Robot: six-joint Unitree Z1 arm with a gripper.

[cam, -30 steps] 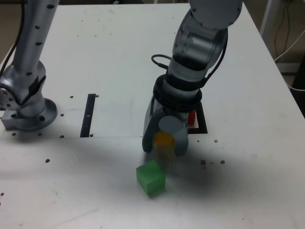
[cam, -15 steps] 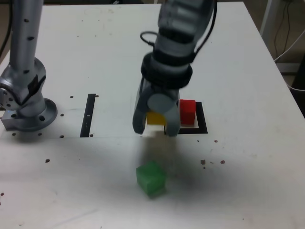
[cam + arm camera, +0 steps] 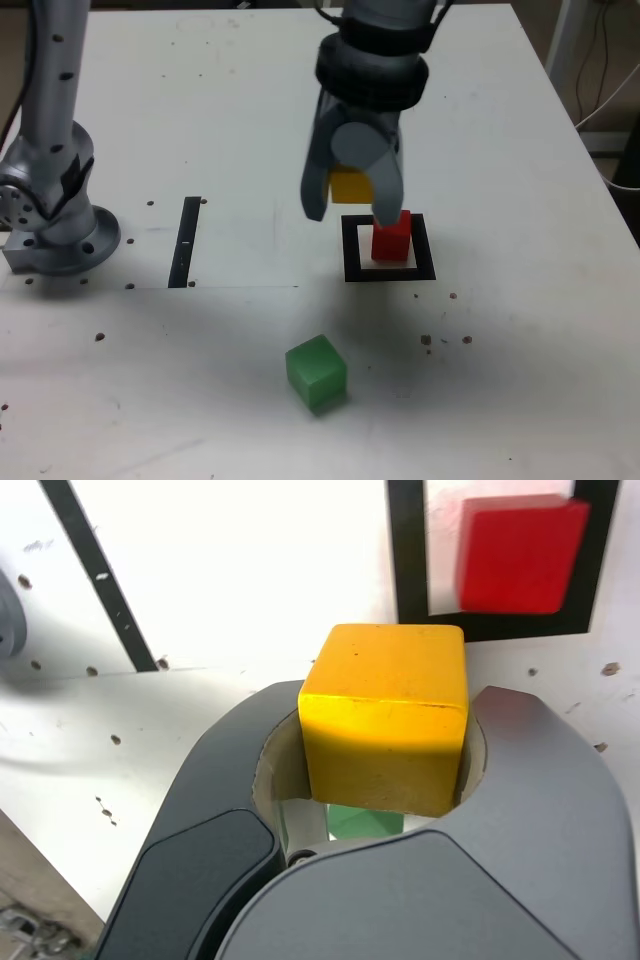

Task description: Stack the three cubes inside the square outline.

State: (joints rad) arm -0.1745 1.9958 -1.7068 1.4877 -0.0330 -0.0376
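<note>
The gripper (image 3: pixel 350 205) was clamped tight on the yellow cube (image 3: pixel 350 185) and held it up in the air, off the white table (image 3: pixel 520 150). In the wrist view the two big grey fingers (image 3: pixel 200 810) curved around the yellow cube (image 3: pixel 385 715) and pressed on its two sides, and the top of the cube stuck out past them. The gripper pointed down at the table. Just beside the gripper, toward the exterior view's right and a little lower, the red cube (image 3: pixel 392 239) sat on the table inside the square outline (image 3: pixel 350 250). One grey finger hung right in front of the red cube's top corner in the exterior view, but I could not tell if it touched it. In the wrist view the red cube (image 3: pixel 520 555) looked a bit blurry and lay past the yellow cube, inside the black tape of the square outline (image 3: pixel 405 550), with a strip of white showing between the cube and the tape. The yellow cube was not over the red one; it hung near the edge of the square on the exterior view's left. The green cube (image 3: pixel 317 373) rested on the table well apart from the gripper, closer to the camera in the exterior view, and was turned a little crooked. A straight black strip (image 3: pixel 187 242) lay on the table off to the exterior view's left of the gripper, and the arm's round grey base (image 3: pixel 55 225) stood even farther that way. Little dark specks dotted the table.
</note>
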